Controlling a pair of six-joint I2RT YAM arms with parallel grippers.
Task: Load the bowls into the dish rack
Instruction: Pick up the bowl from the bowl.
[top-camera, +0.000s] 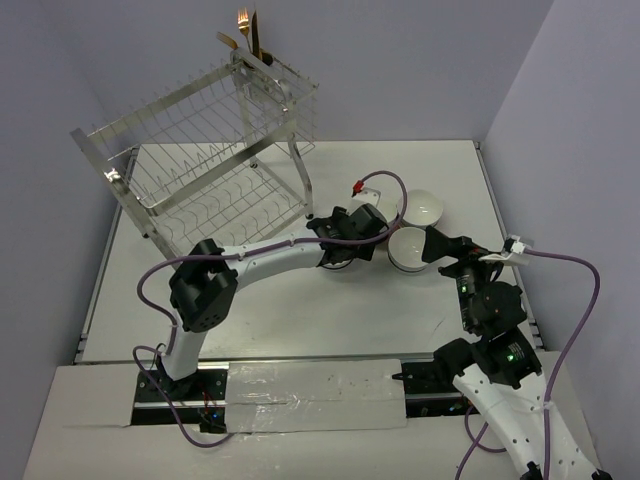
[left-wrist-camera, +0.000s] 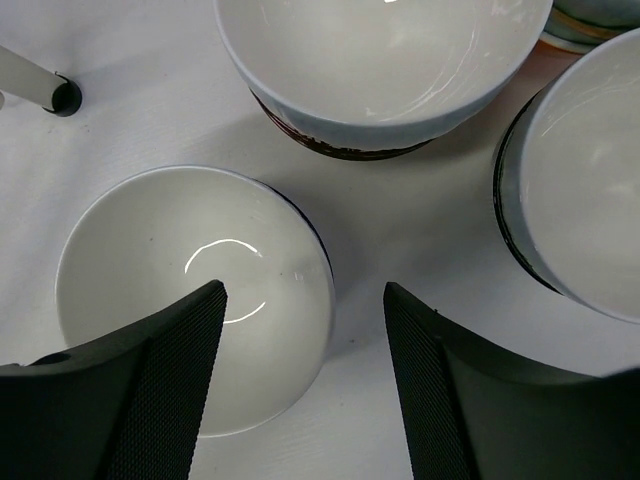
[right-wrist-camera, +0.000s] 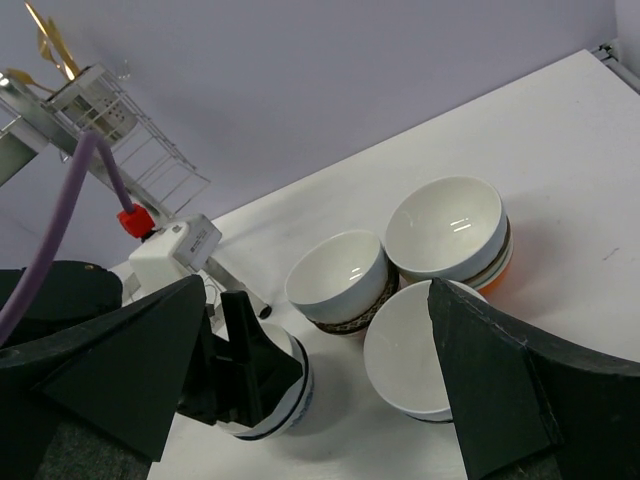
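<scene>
Crowding bowls (left-wrist-camera: 380, 60) around left claw (left-wrist-camera: 302, 296)

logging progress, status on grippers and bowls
Left gripper open, astride rim of white bowl. Right gripper open, holding nothing. Dish rack without bowls. Other bowls crowd close.

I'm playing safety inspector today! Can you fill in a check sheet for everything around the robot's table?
Surface: white table, no spills seen.
Job's things: silver wire dish rack holds no bowls. On the table: white ceramic bowl under the left gripper, brown-patterned white bowl, plain white bowl, and stack of bowls with orange at its base.
Clutter: gold cutlery standing in the rack's corner cup.
Grippers: left gripper open, one finger over the bowl and one outside its rim. Right gripper open, holding nothing, near the bowls.
Cables: purple cables loop along both arms.
Surroundings: pale lilac walls; nothing else seen.
</scene>
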